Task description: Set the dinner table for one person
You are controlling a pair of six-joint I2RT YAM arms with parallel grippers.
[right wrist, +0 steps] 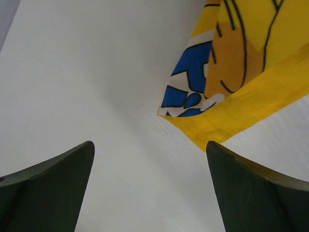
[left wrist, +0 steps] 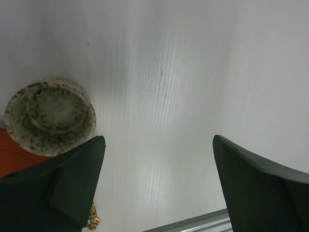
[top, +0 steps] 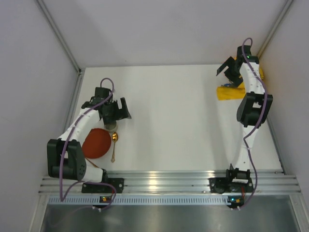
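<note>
The white dinner table (top: 174,121) carries a red plate (top: 96,143) at the near left. A gold spoon (top: 114,145) lies just right of the plate. A speckled cup (top: 111,126) stands behind them. My left gripper (top: 116,110) is open and empty above the table, just beyond the cup. The left wrist view shows the cup (left wrist: 49,116) at left, the plate's edge (left wrist: 9,157) and a bit of the spoon (left wrist: 91,221). My right gripper (top: 228,73) is open and empty at the far right, beside a yellow cartoon-printed cloth (top: 231,92). In the right wrist view the cloth (right wrist: 251,96) lies ahead and to the right.
A silver aluminium rail (top: 169,181) runs along the near table edge, with both arm bases on it. White walls close in the left, back and right sides. Bare tabletop (left wrist: 183,87) lies between the two arms.
</note>
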